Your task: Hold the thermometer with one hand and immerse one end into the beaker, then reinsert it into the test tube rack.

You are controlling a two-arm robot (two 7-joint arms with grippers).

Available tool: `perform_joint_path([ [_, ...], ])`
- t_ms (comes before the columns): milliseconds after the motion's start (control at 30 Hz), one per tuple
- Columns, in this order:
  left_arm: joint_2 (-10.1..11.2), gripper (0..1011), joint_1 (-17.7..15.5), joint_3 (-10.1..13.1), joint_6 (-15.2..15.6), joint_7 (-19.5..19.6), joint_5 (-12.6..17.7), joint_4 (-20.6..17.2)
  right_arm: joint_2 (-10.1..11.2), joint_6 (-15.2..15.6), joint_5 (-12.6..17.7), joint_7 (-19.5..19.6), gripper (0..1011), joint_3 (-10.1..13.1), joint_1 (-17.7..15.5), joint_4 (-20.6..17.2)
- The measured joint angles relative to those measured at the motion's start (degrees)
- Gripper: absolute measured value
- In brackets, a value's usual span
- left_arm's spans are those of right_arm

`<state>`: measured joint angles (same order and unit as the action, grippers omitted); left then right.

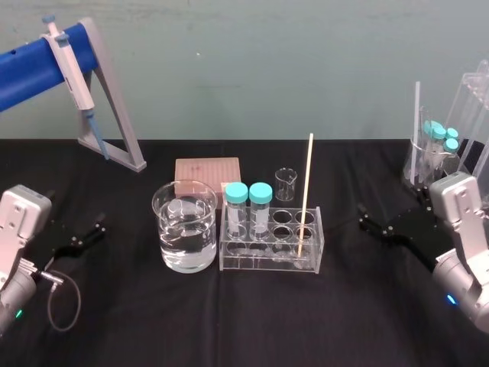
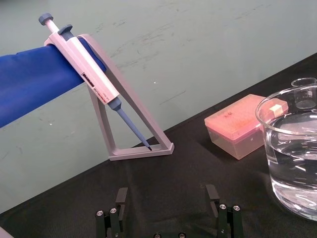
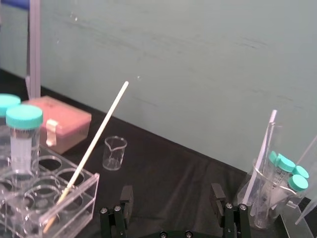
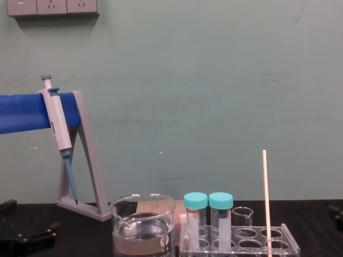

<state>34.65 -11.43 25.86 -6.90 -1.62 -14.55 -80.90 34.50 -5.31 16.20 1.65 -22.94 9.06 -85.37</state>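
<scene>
Standing in rack (image 1: 229, 258), thermometer (image 1: 306, 191) apart from right gripper (image 1: 370, 222)

Before me the rack (image 1: 267, 262) holds the thermometer (image 1: 306, 191) at its right end, tubes (image 1: 237, 212) at its left. From the rack: beaker (image 1: 185, 233) just beside at 9 o'clock, box (image 1: 206, 170) at 11, small beaker (image 1: 285, 184) at 12, stand (image 1: 120, 115) far at 10.

The left gripper (image 1: 90, 232) sits low, well to the left of the test tube rack (image 1: 271, 256), on the silver left arm (image 1: 19, 225). It angles in toward the rack, its black flat fingers (image 2: 121, 198) spread wide and empty. The right gripper (image 1: 376, 223) sits a short way off the rack's right end on the right arm (image 1: 462, 222), pointing past the rack, fingers (image 3: 216, 196) likewise parted with nothing between them.
</scene>
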Motion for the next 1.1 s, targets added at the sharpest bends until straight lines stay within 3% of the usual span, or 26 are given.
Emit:
perform_joint_path([
  [200,0.0,1004,0.0,0.0,0.0,0.0,0.0,0.0,-1.1,1.3,5.7,-2.2,1003,3.3,-1.5,-2.3],
  [367,0.0,1004,0.0,0.0,0.0,0.0,0.0,0.0,-2.9,3.8,14.6,-7.8,1003,6.9,-1.9,-3.2],
  [400,0.0,1004,0.0,0.0,0.0,0.0,0.0,0.0,-2.9,3.8,14.6,-7.8,1003,6.9,-1.9,-3.2],
  [500,0.0,1004,0.0,0.0,0.0,0.0,0.0,0.0,-3.8,6.1,18.6,-11.0,1003,8.1,-1.4,-3.1],
  [633,0.0,1004,0.0,0.0,0.0,0.0,0.0,0.0,-5.0,11.3,24.3,-15.7,1003,9.4,0.6,-1.6],
  [833,0.0,1004,0.0,0.0,0.0,0.0,0.0,0.0,-6.1,16.4,29.5,-19.4,1003,9.9,3.9,1.5],
  [933,0.0,1004,0.0,0.0,0.0,0.0,0.0,0.0,-6.4,20.1,31.8,-20.4,1003,8.8,6.9,4.2],
  [1100,0.0,1004,0.0,0.0,0.0,0.0,0.0,0.0,-6.4,23.7,33.2,-22.0,1003,6.9,10.7,7.5],
])
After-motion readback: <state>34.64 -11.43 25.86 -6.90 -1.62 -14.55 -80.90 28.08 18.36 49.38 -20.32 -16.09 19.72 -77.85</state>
